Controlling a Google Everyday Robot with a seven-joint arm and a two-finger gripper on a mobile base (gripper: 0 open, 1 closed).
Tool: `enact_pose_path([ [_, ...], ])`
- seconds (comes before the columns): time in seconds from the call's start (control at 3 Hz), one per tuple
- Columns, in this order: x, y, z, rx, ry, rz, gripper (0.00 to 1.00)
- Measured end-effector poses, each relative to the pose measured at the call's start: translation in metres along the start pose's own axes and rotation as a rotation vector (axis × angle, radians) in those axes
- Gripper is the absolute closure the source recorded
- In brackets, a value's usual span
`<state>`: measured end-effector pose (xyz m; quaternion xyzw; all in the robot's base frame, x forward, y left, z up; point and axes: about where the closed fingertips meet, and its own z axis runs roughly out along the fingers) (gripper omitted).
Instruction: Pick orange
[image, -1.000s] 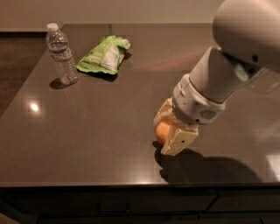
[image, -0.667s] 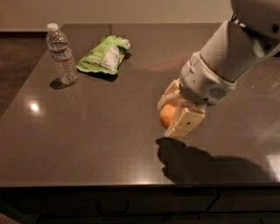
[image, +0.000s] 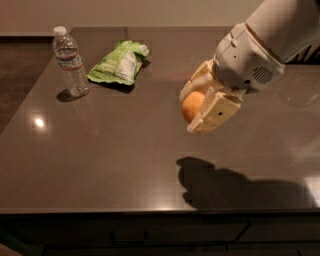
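The end effector (image: 190, 114), its 2 fingers clamped on the orange (image: 193, 105), holds it clear above the table (image: 100, 150) toward the right edge, so any further lift should go straight up and slowly, grip firm, since round fruit may slip.

Likely kitchen: dark counter (image: 100, 150) below hand (image: 188, 112)

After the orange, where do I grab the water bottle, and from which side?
I'd take the water bottle at its mid body, level, from the near table edge: it stands upright, slim and round, and the green bag lies to its right in the picture. The end effector hangs above the table's right part, shut on the orange.
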<state>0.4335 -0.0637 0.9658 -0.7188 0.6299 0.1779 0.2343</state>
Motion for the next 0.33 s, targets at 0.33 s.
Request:
enact_pose_path([
  [0.33, -0.0026, -0.0005, -0.0014, 0.002, -0.008, -0.002, 1.00],
])
